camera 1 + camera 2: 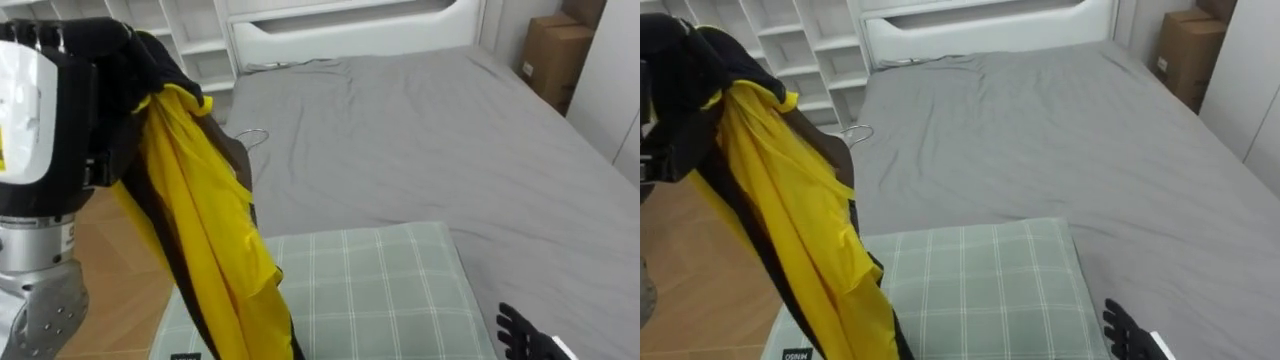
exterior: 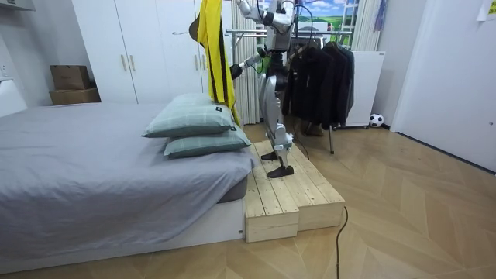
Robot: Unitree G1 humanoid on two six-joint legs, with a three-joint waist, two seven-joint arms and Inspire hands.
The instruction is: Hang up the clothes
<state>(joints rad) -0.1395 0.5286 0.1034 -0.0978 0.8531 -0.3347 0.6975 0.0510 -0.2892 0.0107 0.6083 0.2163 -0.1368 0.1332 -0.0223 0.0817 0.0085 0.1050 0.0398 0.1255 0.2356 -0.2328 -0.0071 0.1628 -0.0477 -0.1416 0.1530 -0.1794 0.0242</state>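
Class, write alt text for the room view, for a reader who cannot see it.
A humanoid robot stands on a wooden platform at the pillow end of a grey bed, holding a yellow and black garment high beside two stacked pillows. Behind it, dark clothes hang on a rack.

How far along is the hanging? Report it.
Done: yellow-and-black garment sits on its hanger, clear of the bed. In hand: left hand holds it high; right hand idle, open. Left: hook it on the clothes rack behind the robot.
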